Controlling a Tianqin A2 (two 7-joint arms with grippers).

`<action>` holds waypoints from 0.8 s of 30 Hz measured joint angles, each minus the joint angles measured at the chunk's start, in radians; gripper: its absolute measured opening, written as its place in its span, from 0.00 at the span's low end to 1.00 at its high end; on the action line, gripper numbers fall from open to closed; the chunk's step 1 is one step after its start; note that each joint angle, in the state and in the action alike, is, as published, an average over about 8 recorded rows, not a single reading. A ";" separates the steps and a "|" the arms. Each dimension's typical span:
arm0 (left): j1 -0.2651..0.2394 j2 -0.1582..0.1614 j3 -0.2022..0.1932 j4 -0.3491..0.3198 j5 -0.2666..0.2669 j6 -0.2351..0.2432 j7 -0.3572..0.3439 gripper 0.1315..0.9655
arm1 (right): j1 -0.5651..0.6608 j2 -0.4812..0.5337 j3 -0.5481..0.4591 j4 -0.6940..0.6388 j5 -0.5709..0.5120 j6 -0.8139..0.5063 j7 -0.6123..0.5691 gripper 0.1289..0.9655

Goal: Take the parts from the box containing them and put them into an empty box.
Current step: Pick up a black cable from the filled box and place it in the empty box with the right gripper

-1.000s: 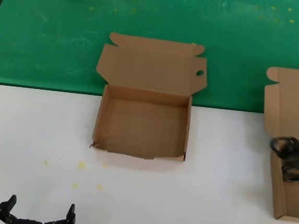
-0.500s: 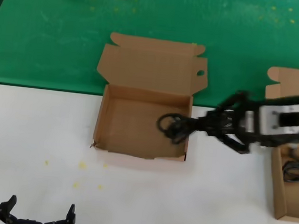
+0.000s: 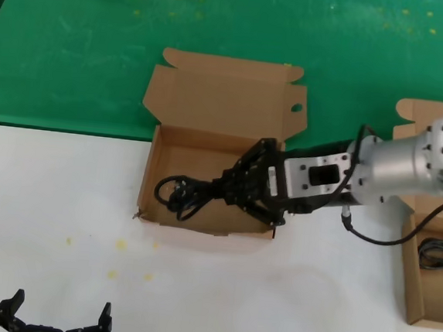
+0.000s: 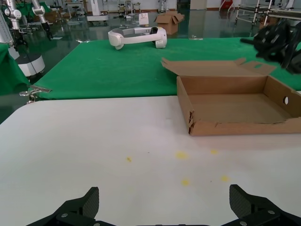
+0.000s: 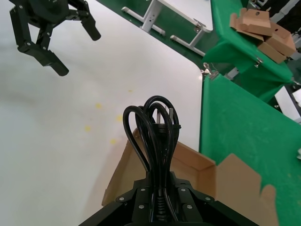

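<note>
The coiled black cable bundle (image 3: 186,193) hangs over the empty box (image 3: 169,142), long axis lying crosswise — loops pointing to the robot's left. The right gripper (image 3: 231,192) clamps its other end. The left gripper (image 3: 54,324) waits near the table's front edge — fingers spread. Another cable (image 3: 439,254) lies in the source box (image 3: 412,295).

My right arm (image 3: 407,171) is a silver cylinder with dark screw holes, a thin black cable looping beneath; both my grippers, right gripper (image 3: 239,189) and left gripper (image 3: 51,323), are black-fingered.
</note>
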 joint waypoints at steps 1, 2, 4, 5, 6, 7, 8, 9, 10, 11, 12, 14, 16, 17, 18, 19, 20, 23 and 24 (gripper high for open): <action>0.000 0.000 0.000 0.000 0.000 0.000 0.000 1.00 | 0.005 -0.013 -0.001 -0.028 0.003 0.005 -0.017 0.10; 0.000 0.000 0.000 0.000 0.000 0.000 0.000 1.00 | 0.010 -0.025 -0.002 -0.056 0.006 0.010 -0.035 0.10; 0.000 0.000 0.000 0.000 0.000 0.000 0.000 1.00 | 0.023 -0.049 -0.001 -0.119 0.012 0.021 -0.076 0.10; 0.000 0.000 0.000 0.000 0.000 0.000 0.000 1.00 | 0.030 -0.061 0.000 -0.153 0.015 0.027 -0.097 0.10; 0.000 0.000 0.000 0.000 0.000 0.000 0.000 1.00 | 0.039 -0.073 0.002 -0.190 0.019 0.033 -0.121 0.10; 0.000 0.000 0.000 0.000 0.000 0.000 0.000 1.00 | 0.049 -0.086 0.005 -0.228 0.023 0.040 -0.146 0.10; 0.000 0.000 0.000 0.000 0.000 0.000 0.000 1.00 | 0.060 -0.098 0.009 -0.267 0.027 0.048 -0.171 0.10; 0.000 0.000 0.000 0.000 0.000 0.000 0.000 1.00 | 0.071 -0.111 0.013 -0.308 0.031 0.057 -0.198 0.10; 0.000 0.000 0.000 0.000 0.000 0.000 0.000 1.00 | 0.083 -0.123 0.018 -0.348 0.036 0.066 -0.224 0.10; 0.000 0.000 0.000 0.000 0.000 0.000 0.000 1.00 | 0.094 -0.135 0.023 -0.387 0.042 0.075 -0.250 0.10; 0.000 0.000 0.000 0.000 0.000 0.000 0.000 1.00 | 0.106 -0.146 0.027 -0.425 0.049 0.085 -0.276 0.10; 0.000 0.000 0.000 0.000 0.000 0.000 0.000 1.00 | 0.128 -0.167 0.031 -0.496 0.069 0.105 -0.323 0.10; 0.000 0.000 0.000 0.000 0.000 0.000 0.000 1.00 | 0.148 -0.185 0.026 -0.557 0.097 0.126 -0.364 0.10; 0.000 0.000 0.000 0.000 0.000 0.000 0.000 1.00 | 0.157 -0.192 0.020 -0.583 0.113 0.136 -0.382 0.10; 0.000 0.000 0.000 0.000 0.000 0.000 0.000 1.00 | 0.165 -0.198 0.011 -0.607 0.132 0.146 -0.398 0.10; 0.000 0.000 0.000 0.000 0.000 0.000 0.000 1.00 | 0.172 -0.204 0.002 -0.629 0.152 0.156 -0.413 0.10; 0.000 0.000 0.000 0.000 0.000 0.000 0.000 1.00 | 0.179 -0.209 -0.008 -0.648 0.170 0.164 -0.426 0.10; 0.000 0.000 0.000 0.000 0.000 0.000 0.000 1.00 | 0.194 -0.219 -0.038 -0.695 0.222 0.187 -0.456 0.10; 0.000 0.000 0.000 0.000 0.000 0.000 0.000 1.00 | 0.198 -0.221 -0.045 -0.708 0.235 0.192 -0.465 0.10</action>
